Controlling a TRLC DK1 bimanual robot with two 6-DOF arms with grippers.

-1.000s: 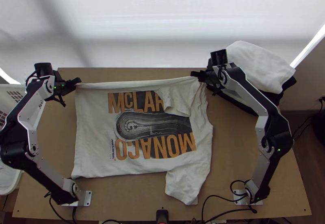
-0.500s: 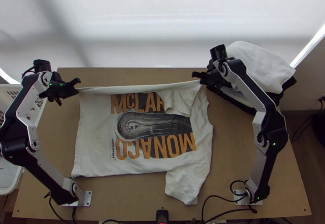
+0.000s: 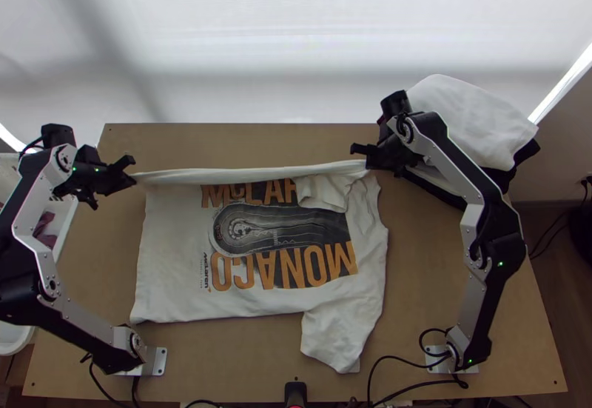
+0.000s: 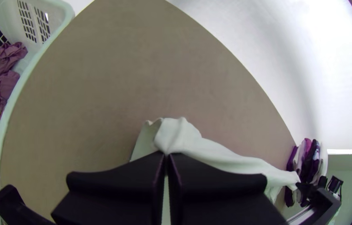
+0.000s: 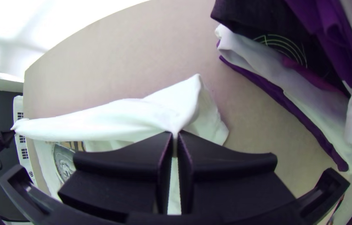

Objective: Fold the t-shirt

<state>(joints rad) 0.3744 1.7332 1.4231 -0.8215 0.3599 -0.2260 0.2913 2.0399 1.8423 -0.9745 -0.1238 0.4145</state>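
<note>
The t-shirt is lying on the table, mostly spread, print up, its far edge stretching between the two arms. The left gripper is pinching one end of that edge, the right gripper the other. I reckon they're making a lengthwise fold; the next move is calling for bringing both ends nearward together, keeping the band taut, then letting go.

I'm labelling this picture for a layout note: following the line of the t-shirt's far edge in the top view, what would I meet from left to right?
White basket, left gripper, the t-shirt's far edge, right gripper, pile of clothes.
</note>
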